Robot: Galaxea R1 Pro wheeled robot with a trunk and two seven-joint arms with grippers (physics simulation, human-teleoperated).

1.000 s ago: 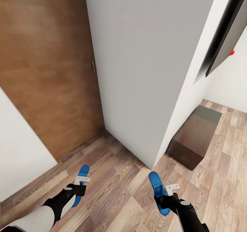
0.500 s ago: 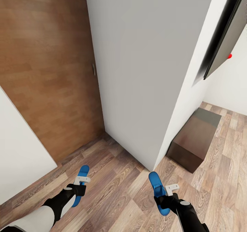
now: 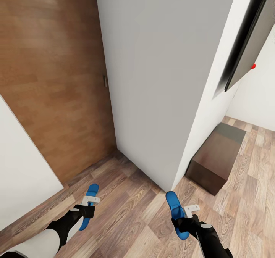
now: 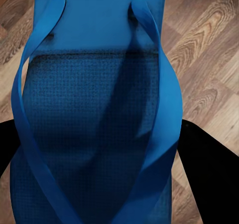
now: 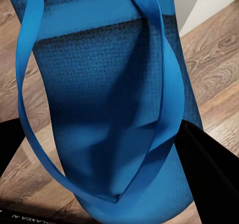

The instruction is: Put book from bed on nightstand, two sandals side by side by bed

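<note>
Each arm carries one bright blue sandal above the wooden floor. In the head view my left gripper [image 3: 86,210] is shut on the left sandal [image 3: 91,197], low at the left. My right gripper [image 3: 180,219] is shut on the right sandal [image 3: 173,206], low at the right. Up close, the left sandal [image 4: 94,114] shows its textured sole and straps, with a black finger [image 4: 204,169] at its side. The right sandal [image 5: 109,99] looks the same between black fingers [image 5: 209,174]. The book, bed and nightstand are out of view.
A white wall corner [image 3: 168,97] juts out straight ahead, close to me. A brown wooden door [image 3: 53,78] stands at the left beside a white panel [image 3: 19,166]. A low dark brown cabinet [image 3: 215,157] sits on the floor at the right, under a dark wall-mounted panel [image 3: 248,40].
The head view has shifted slightly: the wall, door and cabinet sit a little lower in the picture. Both grippers hold their sandals as before.
</note>
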